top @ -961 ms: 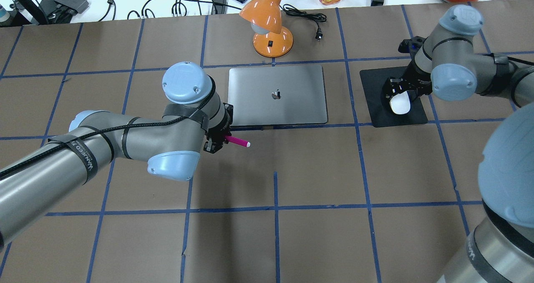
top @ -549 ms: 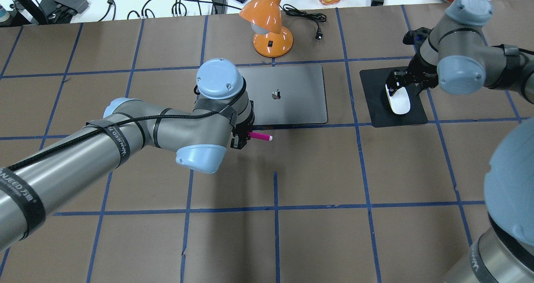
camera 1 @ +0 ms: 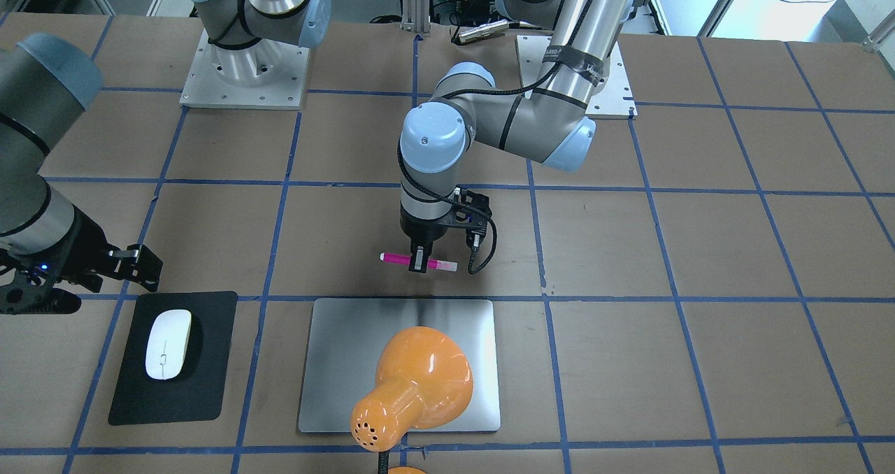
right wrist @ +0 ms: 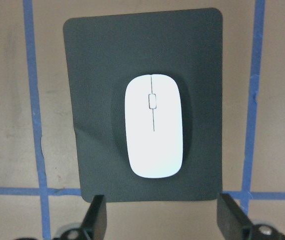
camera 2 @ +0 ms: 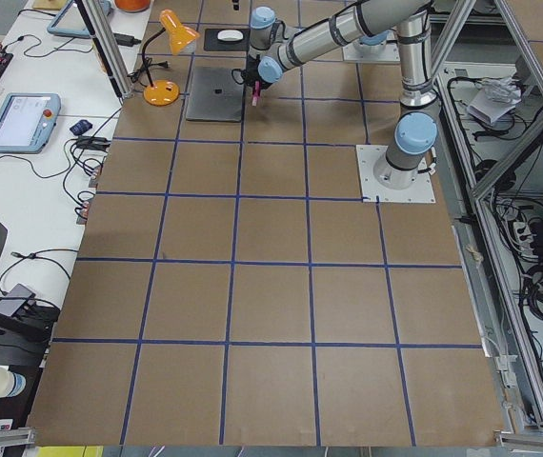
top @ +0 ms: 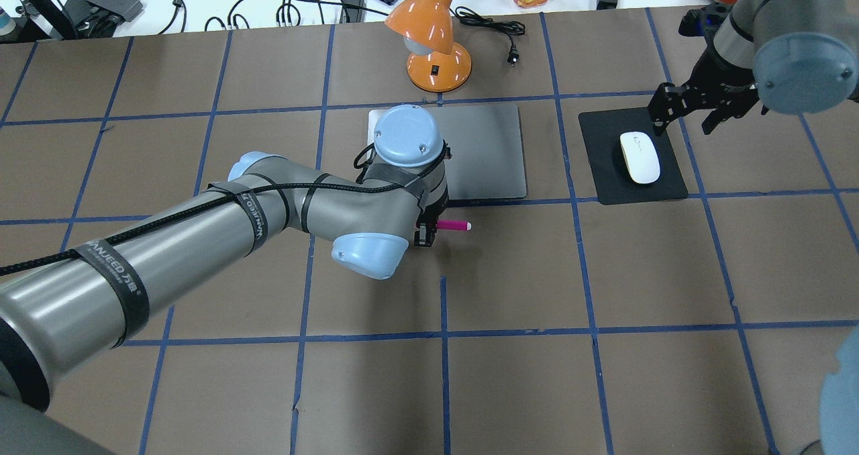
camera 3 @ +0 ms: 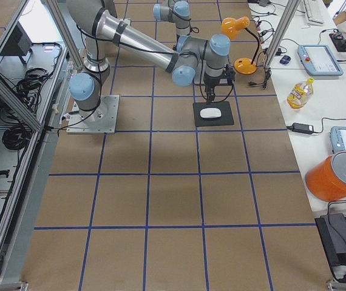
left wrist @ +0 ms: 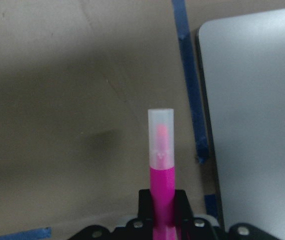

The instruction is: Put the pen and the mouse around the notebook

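The magenta pen (top: 455,225) lies level in my left gripper (top: 424,235), which is shut on its barrel, with the pale cap pointing left. It hangs just off the near edge of the silver notebook (top: 490,153), parallel to that edge. In the left wrist view the pen (left wrist: 161,165) sticks out ahead, with the notebook (left wrist: 252,100) on the right. The white mouse (top: 639,157) rests on a black mat (top: 604,129) to the right of the notebook. My right gripper (top: 686,118) is open and raised over the mat, clear of the mouse (right wrist: 154,132).
An orange desk lamp (top: 429,32) stands behind the notebook, and its shade (camera 1: 412,383) covers part of the lid in the front-facing view. A plug cable (top: 500,32) lies beside the lamp. Blue tape lines grid the brown table.
My left arm has carried the pen rightwards along the notebook's near edge. My right gripper has lifted clear of the mouse; the mouse stays on the mat.
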`<state>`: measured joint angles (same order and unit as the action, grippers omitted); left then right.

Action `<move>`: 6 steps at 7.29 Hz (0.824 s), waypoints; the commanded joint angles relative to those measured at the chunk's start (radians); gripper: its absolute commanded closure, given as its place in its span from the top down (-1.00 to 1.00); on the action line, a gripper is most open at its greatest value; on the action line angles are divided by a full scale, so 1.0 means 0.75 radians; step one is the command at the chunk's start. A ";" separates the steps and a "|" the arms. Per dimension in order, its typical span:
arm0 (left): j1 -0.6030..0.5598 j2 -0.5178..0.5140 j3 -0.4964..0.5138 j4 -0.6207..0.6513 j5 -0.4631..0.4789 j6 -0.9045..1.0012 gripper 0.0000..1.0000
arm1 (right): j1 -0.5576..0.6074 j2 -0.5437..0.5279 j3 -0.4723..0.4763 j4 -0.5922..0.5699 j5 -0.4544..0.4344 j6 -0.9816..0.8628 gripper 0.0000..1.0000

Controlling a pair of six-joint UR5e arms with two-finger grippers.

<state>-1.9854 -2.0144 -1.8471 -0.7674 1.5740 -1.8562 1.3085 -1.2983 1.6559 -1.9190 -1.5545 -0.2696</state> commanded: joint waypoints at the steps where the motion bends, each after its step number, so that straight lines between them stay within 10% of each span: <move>1: -0.032 -0.008 -0.002 -0.014 0.004 -0.041 -1.00 | 0.000 -0.068 -0.121 0.258 -0.011 0.002 0.71; 5: -0.036 -0.024 -0.012 -0.024 -0.008 -0.147 -1.00 | -0.012 -0.246 -0.210 0.564 -0.042 0.000 0.95; 6: -0.036 -0.032 -0.016 -0.022 -0.012 -0.147 -0.41 | -0.008 -0.299 -0.210 0.587 -0.044 0.000 0.98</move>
<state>-2.0119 -2.0313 -1.8559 -0.7846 1.5673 -1.9651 1.3010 -1.4717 1.4981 -1.5132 -1.5832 -0.2700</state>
